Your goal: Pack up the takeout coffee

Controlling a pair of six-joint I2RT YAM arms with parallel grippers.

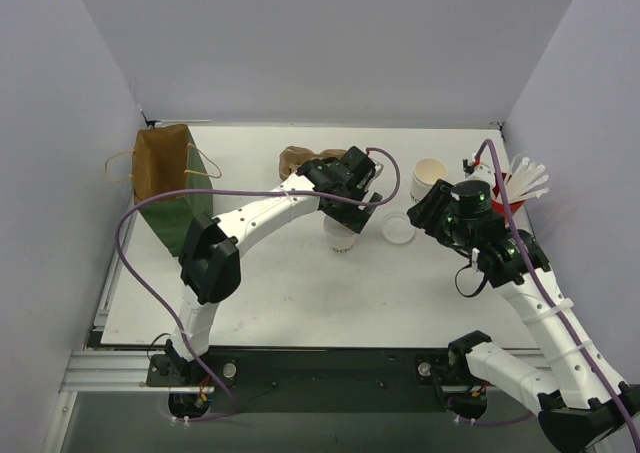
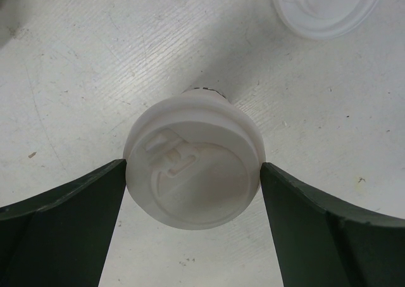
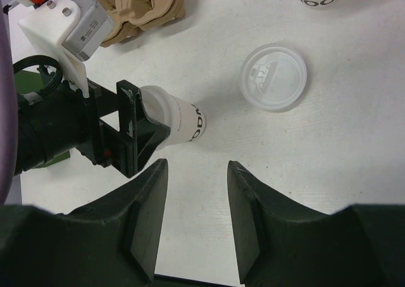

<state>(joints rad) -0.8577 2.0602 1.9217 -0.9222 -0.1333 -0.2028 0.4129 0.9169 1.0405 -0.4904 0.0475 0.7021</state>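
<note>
Because the left gripper has its jaws spread wide on either side of the takeout coffee, the nearest risk sits right between them. Both pads meet, or all but meet, the rim of the white lid. I cannot tell whether they press on it. The cup stands upright on the worktop, its narrower body hidden below the lid in the left wrist view.

If the jaws close at this height, they would take the lid and not the cup wall. A lift could then pull the lid free or let the tapered cup drop out. Uneven contact could also tip it.

Just beyond the left jaws lies a spare lid, flat and apart from the cup.

The right gripper hovers near, jaws partly parted and empty, with the cup ahead of them. Any advance while the left arm lifts could make the two collide.

Farther off, past the left jaws, rests a tan pulp carrier. The green bag stands well apart to their left, so the carry looks long, and a weak hold could slip on the way.
</note>
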